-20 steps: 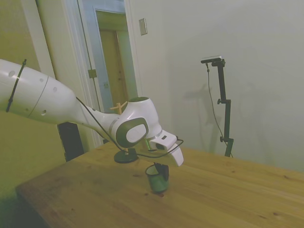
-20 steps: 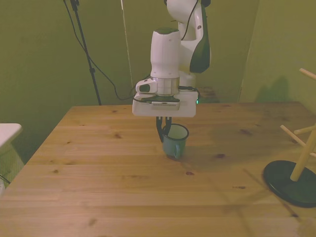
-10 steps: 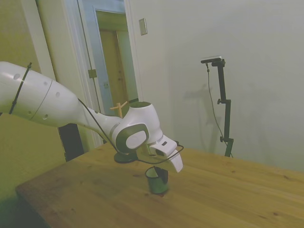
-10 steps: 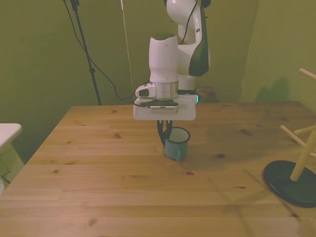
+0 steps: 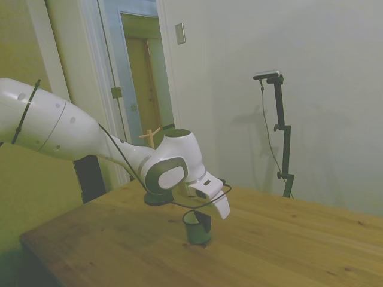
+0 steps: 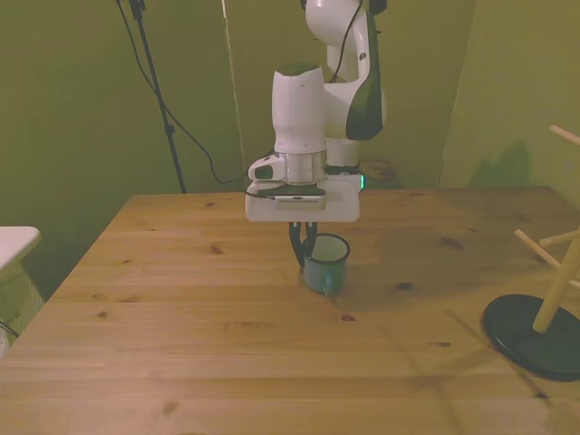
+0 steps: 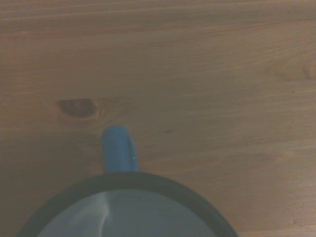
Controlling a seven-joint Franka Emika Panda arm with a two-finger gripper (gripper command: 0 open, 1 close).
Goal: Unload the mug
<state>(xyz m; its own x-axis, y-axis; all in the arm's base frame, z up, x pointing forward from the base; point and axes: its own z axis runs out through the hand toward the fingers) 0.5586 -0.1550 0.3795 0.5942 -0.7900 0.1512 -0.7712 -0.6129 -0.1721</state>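
The blue-green mug (image 6: 328, 269) stands upright on the wooden table (image 6: 181, 299) near its middle, seen also in the side view (image 5: 197, 231). My gripper (image 6: 304, 250) comes down from above and is shut on the mug's rim on the front view's left side, one finger inside and one outside. From the side, the gripper (image 5: 205, 219) sits at the rim under the white hand. The wrist view shows the mug's dark rim and pale interior (image 7: 128, 212) from close by, with its blue-green handle (image 7: 118, 149) pointing out over the table boards.
A wooden peg stand (image 6: 550, 299) with a round black base stands at the front view's right edge; in the side view the stand (image 5: 157, 196) is partly hidden behind the arm. A white object (image 6: 14, 243) shows at the front view's left edge.
The arm has lowered slightly, bringing the mug from a small tilt just above the boards to standing on the table. In the last half second almost nothing moved.
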